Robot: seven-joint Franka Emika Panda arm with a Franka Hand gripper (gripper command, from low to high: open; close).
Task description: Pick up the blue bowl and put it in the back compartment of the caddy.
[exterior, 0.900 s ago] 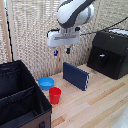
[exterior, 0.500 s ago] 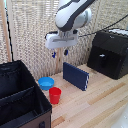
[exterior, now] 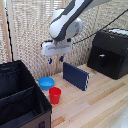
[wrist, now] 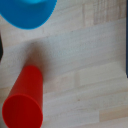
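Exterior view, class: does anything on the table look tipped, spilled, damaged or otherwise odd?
Only the dark-blue box looks unusual, standing on its edge. The blue bowl and red cup sit upright beside the caddy; nothing is spilled.

Blue bowl [exterior: 46,83] bright blue, left of centre in the exterior view; same blue at the wrist view's upper left [wrist: 29,12]. Red cup [exterior: 55,95] solid red, just below the bowl. Caddy [exterior: 20,100] black, lower left. Upright box [exterior: 76,76] dark navy, centre. Machine [exterior: 111,52] black, right. Table [exterior: 95,107] pale wood planks. Backdrop [exterior: 30,30] beige woven mat. Arm [exterior: 67,22] white-grey; gripper [exterior: 55,59] has blue-tipped fingers.
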